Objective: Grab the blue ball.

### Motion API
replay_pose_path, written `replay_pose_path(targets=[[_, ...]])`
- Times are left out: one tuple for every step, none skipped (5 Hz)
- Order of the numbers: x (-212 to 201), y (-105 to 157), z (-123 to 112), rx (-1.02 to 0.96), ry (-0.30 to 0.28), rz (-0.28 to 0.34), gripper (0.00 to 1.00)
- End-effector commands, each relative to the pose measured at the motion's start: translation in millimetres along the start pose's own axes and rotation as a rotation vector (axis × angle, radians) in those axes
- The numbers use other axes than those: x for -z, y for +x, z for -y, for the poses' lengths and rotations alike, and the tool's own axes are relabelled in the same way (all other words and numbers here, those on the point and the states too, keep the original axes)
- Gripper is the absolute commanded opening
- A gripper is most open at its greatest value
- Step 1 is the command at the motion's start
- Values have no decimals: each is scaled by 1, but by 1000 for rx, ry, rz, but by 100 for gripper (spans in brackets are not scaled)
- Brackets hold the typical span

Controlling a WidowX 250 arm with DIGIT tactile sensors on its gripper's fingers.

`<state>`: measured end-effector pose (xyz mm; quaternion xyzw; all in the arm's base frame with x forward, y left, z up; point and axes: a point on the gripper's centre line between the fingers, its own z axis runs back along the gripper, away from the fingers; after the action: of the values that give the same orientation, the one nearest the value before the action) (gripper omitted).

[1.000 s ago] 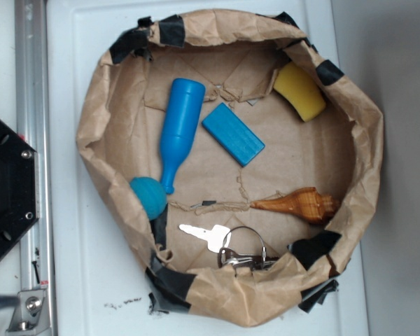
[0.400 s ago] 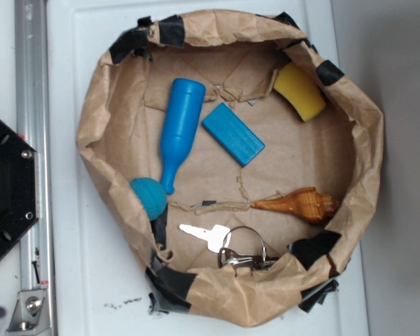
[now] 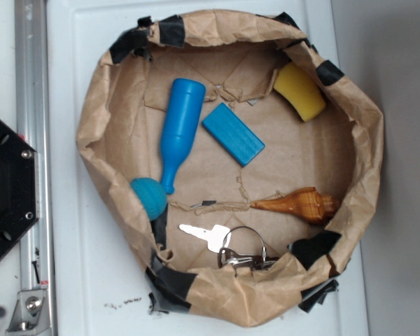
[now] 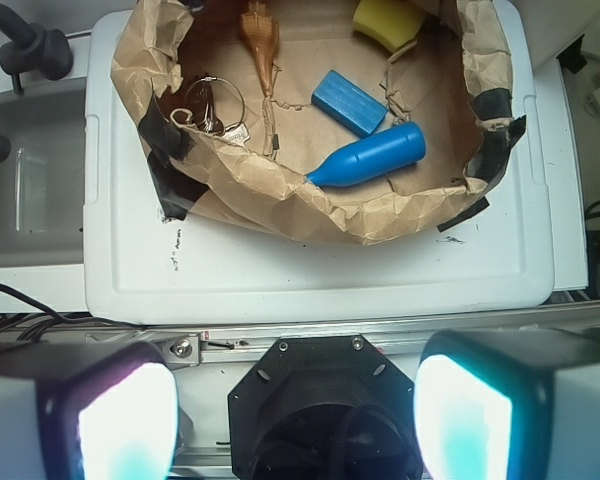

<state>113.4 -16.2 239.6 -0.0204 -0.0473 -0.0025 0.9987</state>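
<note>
Claw [image 4: 298,420] first: in the wrist view its two pale pads sit wide apart at the bottom corners, nothing between them, nothing touching them. It hangs well back over the black hexagonal base [image 3: 5,189], outside the paper nest altogether, and the exterior view does not show it at all.

Now the target. Blue ball [image 3: 148,197] sits at about eight o'clock inside the crumpled brown paper bag [image 3: 98,126], pressed right up against the paper wall. At its one o'clock, the narrow neck of the blue bowling-pin bottle [image 3: 178,131] is touching it or nearly so. From the wrist view the ball is hidden behind the near paper rim, so the claw has no line of sight to it yet.

That is the danger, as I judge it. A pad coming down on the wall side could land on the paper rim and fold it over the ball. The other pad could nudge the bottle's neck and send the ball rolling. A round, matte ball may also squirt out if pinched off-centre.

Further out, less of a worry: blue rectangular block [image 3: 232,134] near the middle, keys [image 3: 220,241] at six o'clock, seashell [image 3: 297,204] at four, yellow sponge [image 3: 299,91] at one. All of it rests on the white bench [image 3: 91,280].
</note>
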Motion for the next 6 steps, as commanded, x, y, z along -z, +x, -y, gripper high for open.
replay_pose_path(targets=[[21,51,-48,-199,108,-71,100],[35,95,-69,-287,149,-98,100],[68,139,-82,-360,180,-126,100],[121,140,-66,-304,62,-309,100],[152,101,-38,-226,36,-403,100],[174,80,-17,-214,-17,-436,100]])
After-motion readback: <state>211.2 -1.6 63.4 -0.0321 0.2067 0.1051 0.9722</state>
